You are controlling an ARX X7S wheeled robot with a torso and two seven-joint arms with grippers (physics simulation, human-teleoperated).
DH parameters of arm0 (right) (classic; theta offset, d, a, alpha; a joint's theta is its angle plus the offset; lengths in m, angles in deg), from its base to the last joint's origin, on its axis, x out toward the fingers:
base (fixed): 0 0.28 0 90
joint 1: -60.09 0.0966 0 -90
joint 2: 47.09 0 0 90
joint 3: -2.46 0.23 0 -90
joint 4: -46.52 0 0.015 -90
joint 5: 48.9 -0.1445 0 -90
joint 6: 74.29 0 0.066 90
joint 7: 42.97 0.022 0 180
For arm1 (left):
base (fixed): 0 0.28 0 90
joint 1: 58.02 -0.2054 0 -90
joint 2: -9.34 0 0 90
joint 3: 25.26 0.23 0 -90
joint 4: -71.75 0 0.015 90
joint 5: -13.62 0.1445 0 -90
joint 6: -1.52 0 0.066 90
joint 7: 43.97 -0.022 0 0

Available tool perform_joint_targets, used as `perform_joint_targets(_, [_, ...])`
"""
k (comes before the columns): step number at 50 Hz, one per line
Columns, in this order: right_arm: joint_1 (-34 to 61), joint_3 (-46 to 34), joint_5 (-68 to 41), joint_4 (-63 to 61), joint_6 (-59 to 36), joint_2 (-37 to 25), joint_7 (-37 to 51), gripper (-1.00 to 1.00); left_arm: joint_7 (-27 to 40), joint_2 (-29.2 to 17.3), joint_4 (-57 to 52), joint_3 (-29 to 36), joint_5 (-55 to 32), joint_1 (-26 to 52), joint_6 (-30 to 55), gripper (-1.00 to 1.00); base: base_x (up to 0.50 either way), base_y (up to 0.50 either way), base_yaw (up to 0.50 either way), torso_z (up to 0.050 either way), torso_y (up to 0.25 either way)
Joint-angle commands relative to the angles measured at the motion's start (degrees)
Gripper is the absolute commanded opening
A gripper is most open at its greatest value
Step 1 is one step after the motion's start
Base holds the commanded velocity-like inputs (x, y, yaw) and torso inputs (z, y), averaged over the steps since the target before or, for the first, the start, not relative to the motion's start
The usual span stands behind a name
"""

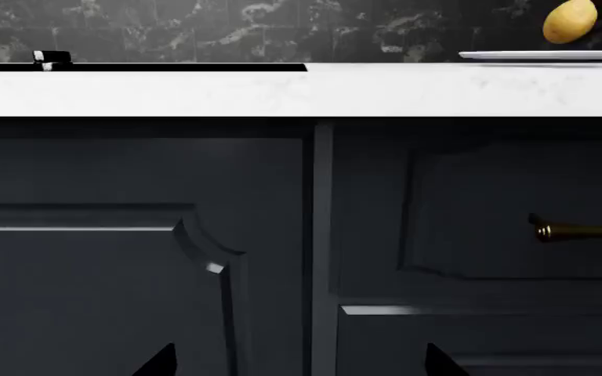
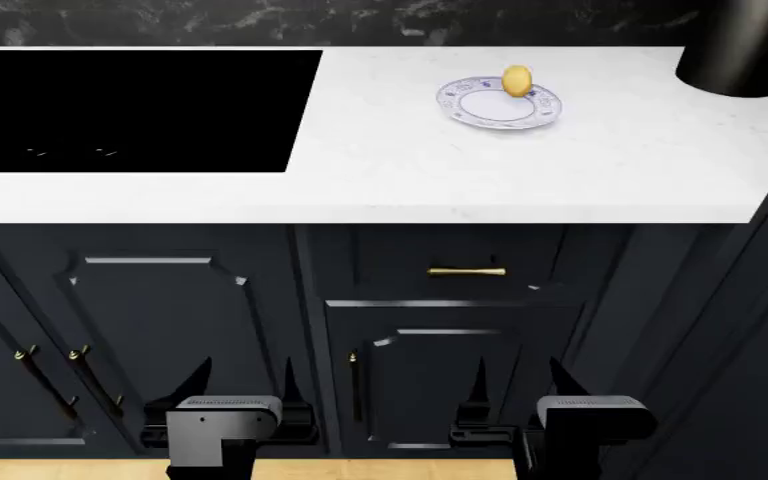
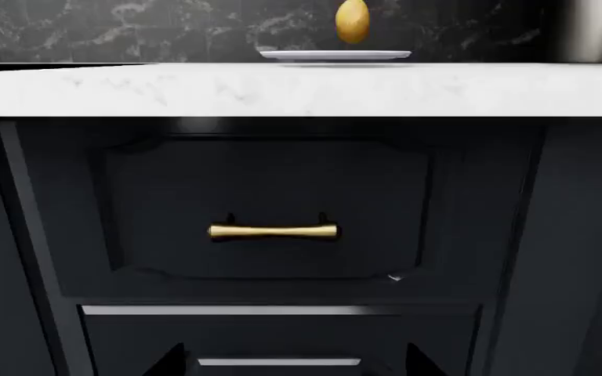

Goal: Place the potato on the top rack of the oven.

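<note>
**Potato far from both grippers**

Our left gripper [image 2: 240, 392] and right gripper [image 2: 515, 392] hang low before the cabinet doors, jaws spread, holding nothing. Beyond and above, on the counter [image 2: 518, 170], the potato [image 2: 518, 80] sits on the plate [image 2: 471, 108], well apart from both.

Robot body: two dark pincers w/ grey wrist blocks, seen low in head view.

Left gripper [image 2: 244, 385] and right gripper [image 2: 515, 385] are each built from two thin black fingers, tapered to sharp triangular tips. Behind each pincer a black base bar is seen, w/ small pale highlights on the edges. Further behind each pincer a boxy grey housing [image 2: 227, 410] is mounted, flat-topped, rounded at the corners, w/ a darker grey block below it. In both wrist views only black finger tips [image 1: 160, 362] are shown, as plain matte wedges. No cables, screws or markings can be made out.
</note>
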Motion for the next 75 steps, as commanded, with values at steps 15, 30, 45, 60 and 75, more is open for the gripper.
perform_joint_targets(15, [-0.1,-3.8,-3.1,-1.5,-1.7,-3.4,3.3,1.0,3.2,-3.1,-1.2,3.3,-4.0,-0.1,0.3,1.0,0.0,0.0,0.0,0.0,0.0])
perform_joint_targets(30, [5.9,-4.6,-5.3,-25.0,-24.2,-6.0,4.5,1.0,4.7,-4.9,-23.3,2.3,-12.9,10.1,17.9,1.0,0.0,0.0,0.0,0.0,0.0])
perform_joint_targets(45, [29.9,-4.0,-11.3,-41.8,-54.3,-9.3,3.7,1.0,5.9,-6.7,-33.7,0.6,-21.1,32.1,30.1,1.0,0.0,0.0,0.0,0.0,0.0])
perform_joint_targets(60, [55.3,-4.8,-12.8,-22.7,-60.7,-13.1,-1.5,1.0,1.7,-10.3,-19.8,1.8,-26.0,53.6,38.5,1.0,0.0,0.0,0.0,0.0,0.0])
perform_joint_targets(75, [68.5,-9.5,-9.1,6.6,-41.6,-11.8,-5.0,1.0,-0.7,-12.8,-5.7,3.7,-26.5,69.1,44.5,1.0,0.25,0.0,0.0,0.0,0.0])
